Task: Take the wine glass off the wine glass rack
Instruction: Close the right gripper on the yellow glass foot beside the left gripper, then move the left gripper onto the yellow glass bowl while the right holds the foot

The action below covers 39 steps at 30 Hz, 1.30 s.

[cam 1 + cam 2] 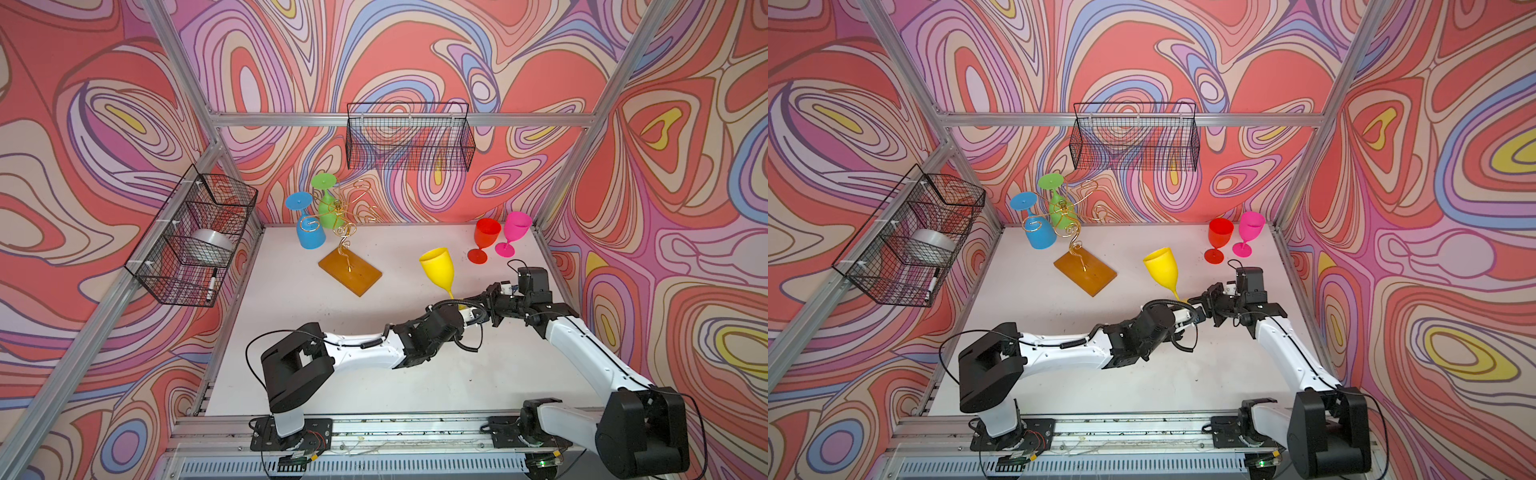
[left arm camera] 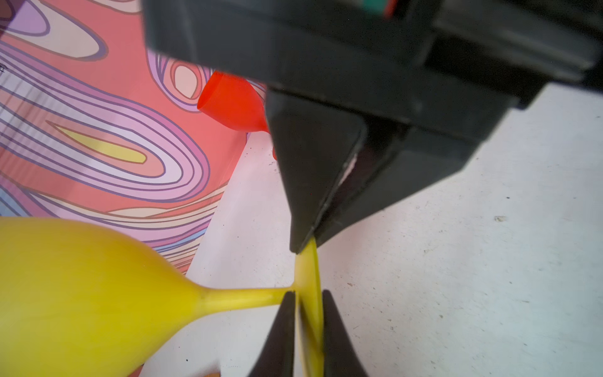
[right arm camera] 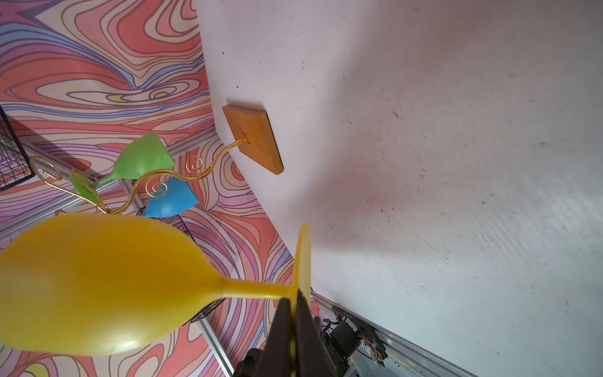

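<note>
A yellow wine glass (image 1: 436, 266) hangs tilted in the air right of centre, its bowl towards the back. Its foot (image 2: 310, 271) sits between both grippers. My right gripper (image 3: 296, 298) is shut on the foot's rim. My left gripper (image 2: 308, 293) straddles the same foot from the other side, its jaws slightly apart with a thin gap at one finger. The wine glass rack (image 1: 345, 220), a gold wire tree on an amber base (image 1: 350, 271), stands at the back left. A blue glass (image 1: 309, 232) and a green glass (image 1: 326, 208) hang upside down on it.
A red glass (image 1: 486, 237) and a pink glass (image 1: 517, 226) stand upright at the back right. One black mesh basket (image 1: 195, 232) on the left wall holds a tape roll and a marker. Another mesh basket (image 1: 409, 137) hangs on the back wall.
</note>
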Motion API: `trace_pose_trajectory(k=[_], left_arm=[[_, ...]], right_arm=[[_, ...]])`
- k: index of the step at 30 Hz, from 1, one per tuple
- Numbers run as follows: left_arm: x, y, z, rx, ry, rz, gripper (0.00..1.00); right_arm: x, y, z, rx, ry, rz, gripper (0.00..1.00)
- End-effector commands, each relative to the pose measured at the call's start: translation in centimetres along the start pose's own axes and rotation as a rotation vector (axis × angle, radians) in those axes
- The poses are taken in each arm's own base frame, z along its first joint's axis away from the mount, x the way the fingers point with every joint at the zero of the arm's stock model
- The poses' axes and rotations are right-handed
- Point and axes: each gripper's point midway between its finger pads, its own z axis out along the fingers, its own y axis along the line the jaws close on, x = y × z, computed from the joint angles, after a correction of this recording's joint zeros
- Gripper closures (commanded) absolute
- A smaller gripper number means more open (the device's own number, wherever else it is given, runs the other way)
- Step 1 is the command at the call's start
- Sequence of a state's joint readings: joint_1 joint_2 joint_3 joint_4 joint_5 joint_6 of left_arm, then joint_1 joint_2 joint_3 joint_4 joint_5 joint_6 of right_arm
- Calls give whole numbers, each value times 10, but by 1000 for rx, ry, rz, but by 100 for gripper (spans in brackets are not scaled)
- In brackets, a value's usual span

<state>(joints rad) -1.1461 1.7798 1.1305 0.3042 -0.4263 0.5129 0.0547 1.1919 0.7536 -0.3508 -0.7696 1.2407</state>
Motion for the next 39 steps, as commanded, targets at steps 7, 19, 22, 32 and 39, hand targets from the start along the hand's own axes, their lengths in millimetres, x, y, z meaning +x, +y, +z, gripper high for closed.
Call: trace_pose_trajectory(k=[7,19,22,32,39], left_arm=[[-16,38,-31,15,0,-208,24],[-15,80,-107,200,97,-414,17],[-27,99,-119,220,92,-479,18],[-66,133,-113,339,112,-654,22],[-73,149,-90,362,108,-734,30]], right_arm=[[-14,18,2,-61,-55,-98,100],[-45,38,8,-152,-173,-252,100],[-49,41,9,-180,-193,-284,100],[-53,59,-15,-196,-337,-478,100],[-51,62,-17,-234,-347,-501,100]])
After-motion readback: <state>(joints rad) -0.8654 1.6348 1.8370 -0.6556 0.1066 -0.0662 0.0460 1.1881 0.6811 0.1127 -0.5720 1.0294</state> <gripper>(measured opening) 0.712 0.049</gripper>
